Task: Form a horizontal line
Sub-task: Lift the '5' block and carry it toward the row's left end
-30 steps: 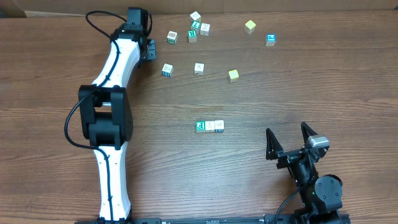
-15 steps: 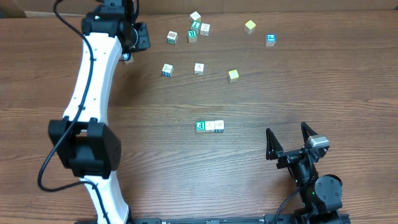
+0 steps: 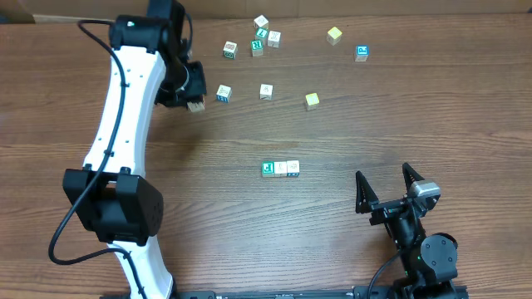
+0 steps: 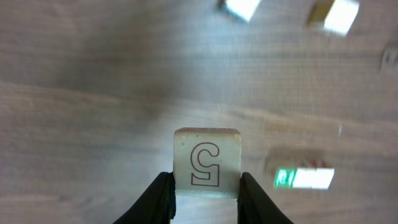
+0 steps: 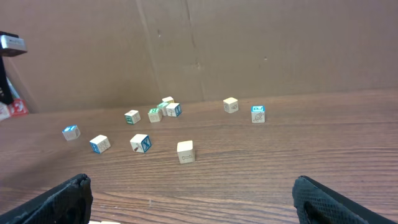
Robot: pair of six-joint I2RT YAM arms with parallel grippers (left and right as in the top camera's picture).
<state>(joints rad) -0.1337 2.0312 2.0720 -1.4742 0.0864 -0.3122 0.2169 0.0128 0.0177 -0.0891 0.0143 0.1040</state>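
The horizontal line (image 3: 280,169) is a row of three pale cubes touching edge to edge at mid-table, with green print on its left cube. My left gripper (image 3: 194,100) is at the back left, shut on a pale cube (image 3: 197,105). In the left wrist view this cube (image 4: 207,160) shows a red "5" between the fingers (image 4: 207,190) and hangs above the wood. A blurred green-and-white shape (image 4: 305,178) lies below to its right. My right gripper (image 3: 387,188) is open and empty near the front right, its fingers wide apart (image 5: 193,190).
Several loose cubes lie along the back: a blue one (image 3: 223,93), a pale one (image 3: 266,91), a yellowish one (image 3: 312,100), a cluster (image 3: 262,37), a yellow-green one (image 3: 334,35) and a blue one (image 3: 362,53). The right wrist view shows them before a cardboard wall (image 5: 249,43).
The left arm has swung from the far back left toward the front and right, carrying the cube closer to the loose blue cube. The right arm and the line have not moved.
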